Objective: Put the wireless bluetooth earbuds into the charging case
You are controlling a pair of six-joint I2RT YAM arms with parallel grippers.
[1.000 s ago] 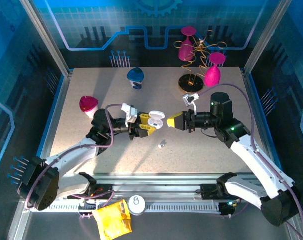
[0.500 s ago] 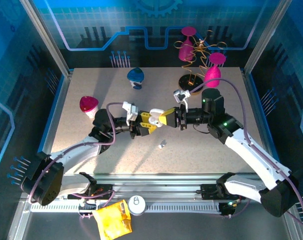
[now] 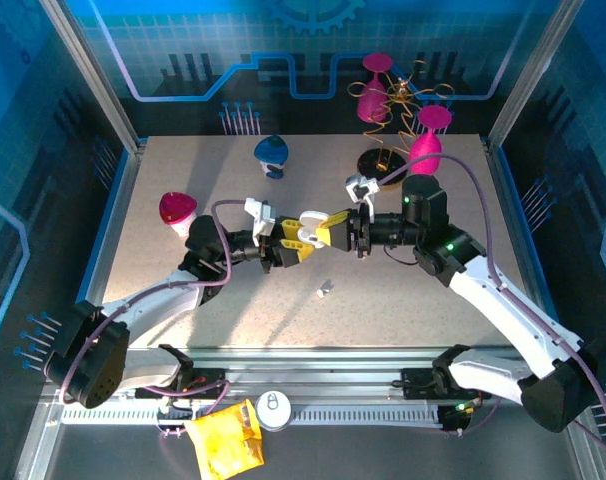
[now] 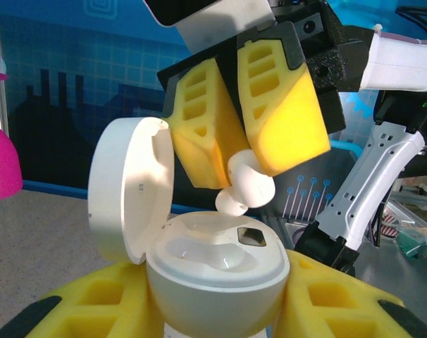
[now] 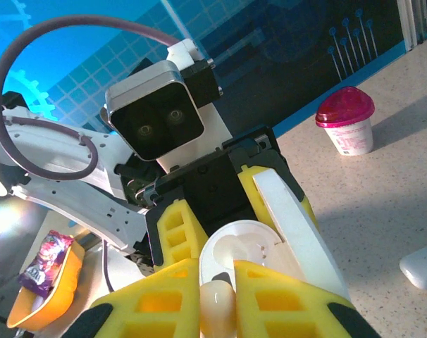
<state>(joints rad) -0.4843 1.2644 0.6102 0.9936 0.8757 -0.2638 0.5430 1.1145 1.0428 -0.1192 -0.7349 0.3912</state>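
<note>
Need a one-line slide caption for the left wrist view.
Right gripper holds an earbud just above the open charging case, itself gripped by the left gripper.

No legible text, brand or number. Cup (image 5: pixel 345 127), ahead and to the right of the right gripper (image 5: pixel 217 299): printed label, too small to read. Purple wrapper (image 5: pixel 46 257), left of that gripper: print blurred. Case (image 4: pixel 129 190), in the left gripper (image 4: pixel 213 310): tiny marks inside lid, illegible.
</note>
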